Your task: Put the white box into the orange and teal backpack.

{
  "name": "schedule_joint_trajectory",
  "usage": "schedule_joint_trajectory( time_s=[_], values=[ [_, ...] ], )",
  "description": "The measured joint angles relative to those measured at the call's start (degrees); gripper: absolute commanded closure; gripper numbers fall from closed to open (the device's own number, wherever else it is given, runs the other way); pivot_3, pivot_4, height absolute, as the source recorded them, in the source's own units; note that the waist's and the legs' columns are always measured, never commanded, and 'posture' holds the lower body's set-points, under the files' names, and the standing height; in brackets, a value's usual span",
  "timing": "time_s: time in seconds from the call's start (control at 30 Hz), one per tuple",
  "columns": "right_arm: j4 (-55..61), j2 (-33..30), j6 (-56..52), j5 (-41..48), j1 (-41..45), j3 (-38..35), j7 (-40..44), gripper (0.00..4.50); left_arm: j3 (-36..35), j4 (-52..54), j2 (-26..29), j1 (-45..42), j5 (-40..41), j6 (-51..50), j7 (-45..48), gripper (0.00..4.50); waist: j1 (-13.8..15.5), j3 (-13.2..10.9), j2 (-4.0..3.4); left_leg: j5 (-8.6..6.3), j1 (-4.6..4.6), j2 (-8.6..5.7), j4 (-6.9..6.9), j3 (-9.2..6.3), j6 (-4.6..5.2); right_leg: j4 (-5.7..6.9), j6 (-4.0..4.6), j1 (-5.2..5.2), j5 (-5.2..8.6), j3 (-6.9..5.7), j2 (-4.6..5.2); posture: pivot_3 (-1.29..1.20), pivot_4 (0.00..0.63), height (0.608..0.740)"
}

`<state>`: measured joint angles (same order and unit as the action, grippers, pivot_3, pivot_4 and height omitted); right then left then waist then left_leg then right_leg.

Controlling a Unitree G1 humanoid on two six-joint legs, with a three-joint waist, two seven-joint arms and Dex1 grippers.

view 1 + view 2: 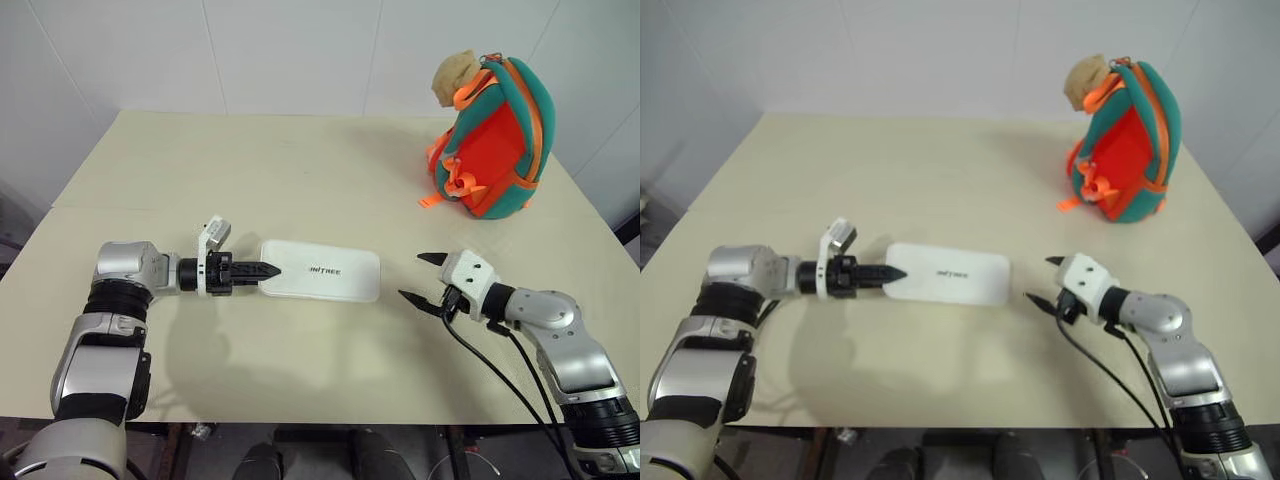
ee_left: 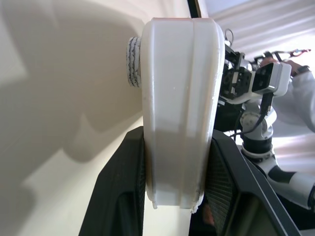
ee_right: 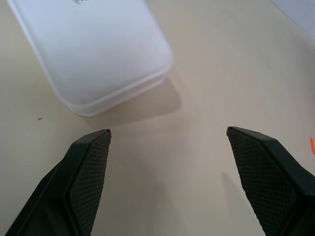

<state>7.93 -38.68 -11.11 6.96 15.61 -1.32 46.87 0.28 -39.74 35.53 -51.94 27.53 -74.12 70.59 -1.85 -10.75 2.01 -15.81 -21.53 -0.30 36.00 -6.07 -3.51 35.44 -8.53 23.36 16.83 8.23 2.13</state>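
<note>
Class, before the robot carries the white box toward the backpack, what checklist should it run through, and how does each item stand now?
1. Left hand shut on one end of the flat white plastic box: ok.
2. Right hand open, apart from the box: ok.
3. Box lifted off the pale tabletop: cannot tell.
4. Small orange and teal backpack upright at the far right: ok.
5. Backpack zipper open to receive the box: cannot tell.

Bench: pale cream top, matte, a faint seam running from 9 to 3 o'clock.
Walls: white panels with thin vertical joints, meeting the bench's far edge at 12 o'clock.
Light: soft, even, casting gentle shadows.
</note>
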Motion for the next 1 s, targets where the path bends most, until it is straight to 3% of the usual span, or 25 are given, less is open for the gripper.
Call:
schedule_joint_trajectory(
  time_s=[0.23,0.53,1.0],
  values=[
    [3.98,1.96,-9.11,5.41,0.43,-7.57,-6.55,0.00,-9.77,4.14,0.81,2.71,4.08,-9.55,-6.89,3.22,0.11,-0.01,-0.01,0.00,-0.02,-0.02,0.02,-0.04,0.00,0.06,0.00,0.03,0.00,-0.09,0.10,0.00,0.150,0.740],
    [0.98,5.10,-11.12,4.32,6.29,-9.69,-17.03,0.00,-22.22,10.85,-2.74,4.25,9.50,-17.64,-17.28,3.22,0.11,-0.01,-0.01,0.01,-0.02,-0.09,-0.02,0.01,-0.01,0.07,0.00,0.08,0.00,-0.22,0.26,0.00,0.150,0.740],
    [-10.68,5.55,-3.80,-1.11,12.32,-15.30,-32.42,0.00,-23.85,13.99,-2.71,8.07,23.25,-18.30,-28.05,3.22,0.02,-0.01,-0.01,0.00,-0.03,-0.10,-0.10,0.14,-0.03,0.06,0.00,0.16,0.00,-0.29,0.33,0.00,0.150,0.740]
  ],
)
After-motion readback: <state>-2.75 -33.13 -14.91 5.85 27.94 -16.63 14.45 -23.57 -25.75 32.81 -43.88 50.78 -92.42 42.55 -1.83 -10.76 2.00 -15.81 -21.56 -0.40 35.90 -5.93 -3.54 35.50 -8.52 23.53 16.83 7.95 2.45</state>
